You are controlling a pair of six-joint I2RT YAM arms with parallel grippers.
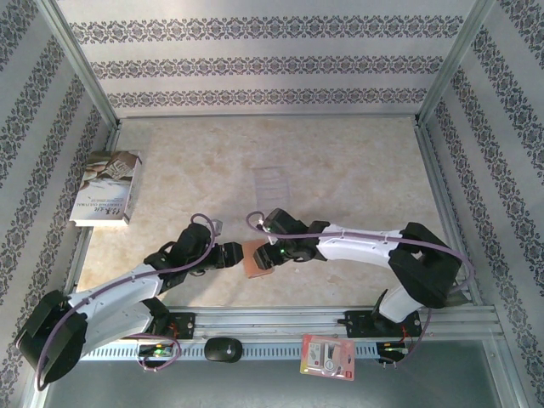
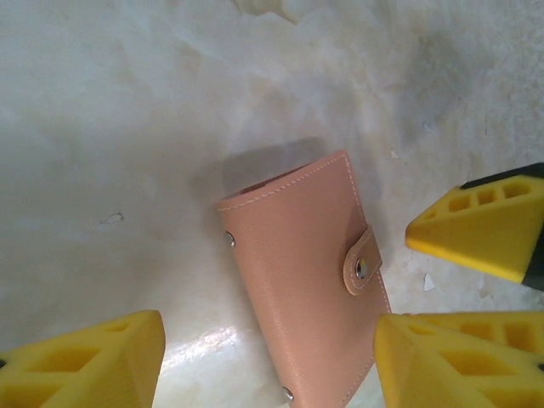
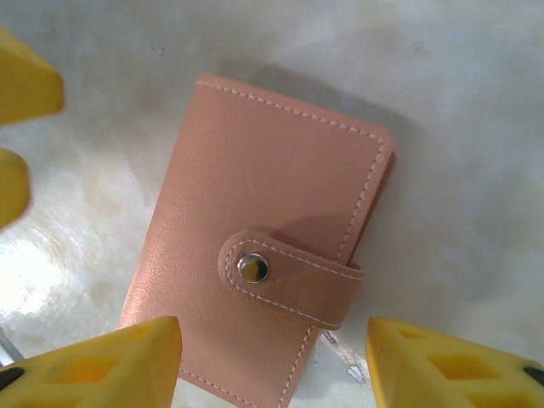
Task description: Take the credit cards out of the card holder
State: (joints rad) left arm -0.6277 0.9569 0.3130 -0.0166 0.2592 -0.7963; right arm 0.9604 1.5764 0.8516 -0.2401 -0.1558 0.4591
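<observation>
The card holder point(image 1: 257, 258), a tan-pink leather wallet, lies flat on the table with its snap strap fastened. The credit cards are hidden inside it. My left gripper point(image 1: 241, 254) is open at the holder's left side. In the left wrist view the holder point(image 2: 297, 255) lies between the left gripper's point(image 2: 268, 340) yellow fingers point(image 2: 85, 361), nearer the right one. My right gripper point(image 1: 272, 252) is open at the holder's right side. In the right wrist view the right gripper point(image 3: 272, 340) hangs over the strapped end of the holder point(image 3: 263, 195), which nothing grips.
A clear plastic sleeve point(image 1: 272, 181) lies on the table behind the grippers. A book point(image 1: 109, 187) leans at the left wall. A red-and-white packet point(image 1: 328, 357) and a black object point(image 1: 223, 349) rest on the near rail. Patterned walls enclose the table.
</observation>
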